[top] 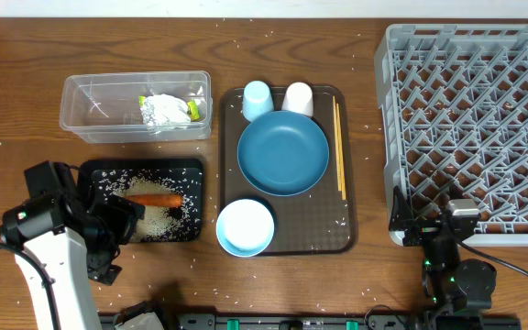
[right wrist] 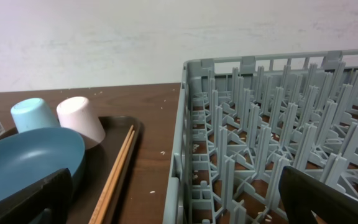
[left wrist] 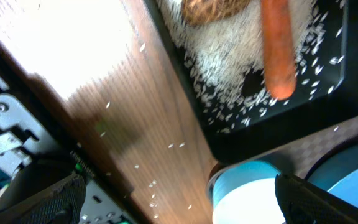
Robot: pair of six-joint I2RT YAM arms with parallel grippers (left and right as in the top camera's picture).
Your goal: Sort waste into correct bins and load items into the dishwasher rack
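Observation:
The crumpled wrapper [top: 166, 110] lies in the clear tub [top: 85, 108]. The carrot [top: 157, 199] lies on rice in the black tray [top: 189, 167]. In the left wrist view the carrot [left wrist: 277, 50], a brown lump [left wrist: 213, 7] and rice grains [left wrist: 229, 68] show. My left gripper [top: 120, 223] [left wrist: 179, 200] is open and empty over the tray's front left. The dark-blue plate [top: 283, 154], light-blue cup [top: 257, 99], white cup [top: 298, 98], chopsticks [top: 339, 147] and light-blue bowl [top: 245, 227] sit on the brown tray. My right gripper [top: 436, 225] [right wrist: 179, 205] is open at the rack's [top: 475, 119] front-left corner.
The brown serving tray [top: 324, 229] lies between the black tray and the rack. Rice grains are scattered over the wooden table [top: 26, 55]. The right wrist view shows the rack wall [right wrist: 191, 155], the chopsticks [right wrist: 120, 165], both cups and the plate [right wrist: 23, 155].

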